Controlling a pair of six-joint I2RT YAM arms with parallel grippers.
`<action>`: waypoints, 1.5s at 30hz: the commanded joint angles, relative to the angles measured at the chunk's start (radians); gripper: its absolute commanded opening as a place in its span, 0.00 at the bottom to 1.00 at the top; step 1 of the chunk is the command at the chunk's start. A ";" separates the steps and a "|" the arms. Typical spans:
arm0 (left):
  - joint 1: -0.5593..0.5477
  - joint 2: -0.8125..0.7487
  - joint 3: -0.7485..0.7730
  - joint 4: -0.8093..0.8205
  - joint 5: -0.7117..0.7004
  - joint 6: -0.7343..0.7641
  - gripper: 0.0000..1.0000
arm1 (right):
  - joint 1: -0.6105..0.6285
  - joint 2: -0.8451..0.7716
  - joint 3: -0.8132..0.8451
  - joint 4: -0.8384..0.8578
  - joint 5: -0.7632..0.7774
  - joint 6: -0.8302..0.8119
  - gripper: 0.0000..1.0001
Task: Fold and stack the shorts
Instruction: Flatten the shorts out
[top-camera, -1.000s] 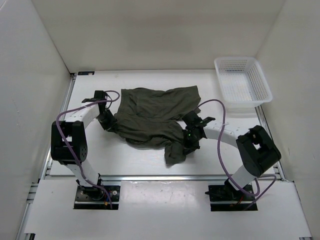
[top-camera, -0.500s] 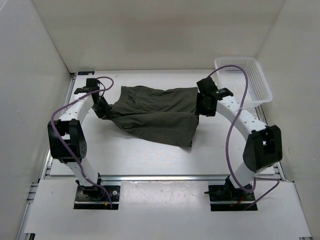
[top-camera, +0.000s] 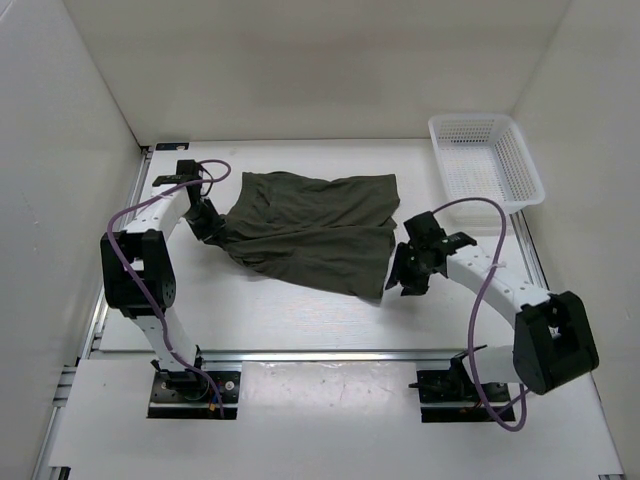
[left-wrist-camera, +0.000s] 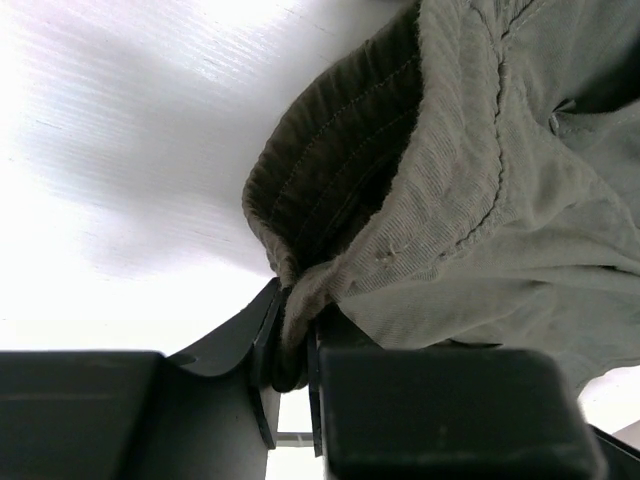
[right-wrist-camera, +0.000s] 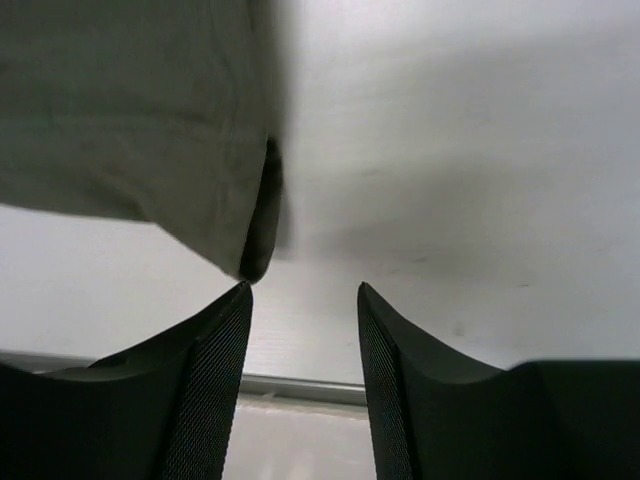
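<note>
Seen from above, a pair of dark olive-green soft fabric shorts lies spread nearly flat at the middle of the white worktop; its left edge is bunched and lifted slightly; the left end effector is clenched on that edge, and its wrist view shows a stitched, ribbed hem pinched between the black fingers; the right end effector sits just beside the garment's near right corner, released and empty, its two black fingers parted over bare worktop with the cloth's corner just off the left fingertip; a white plastic mesh basket stands at the far right corner, well apart from the shorts.
</note>
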 joint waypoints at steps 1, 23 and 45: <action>0.006 -0.017 0.036 0.003 -0.008 0.012 0.23 | 0.010 0.034 -0.045 0.162 -0.184 0.117 0.50; 0.006 -0.017 0.017 -0.007 -0.026 0.012 0.10 | 0.019 0.266 0.179 0.156 -0.063 -0.012 0.00; 0.095 -0.142 -0.154 -0.048 -0.017 0.063 0.48 | 0.236 -0.165 -0.102 -0.071 0.134 -0.047 0.19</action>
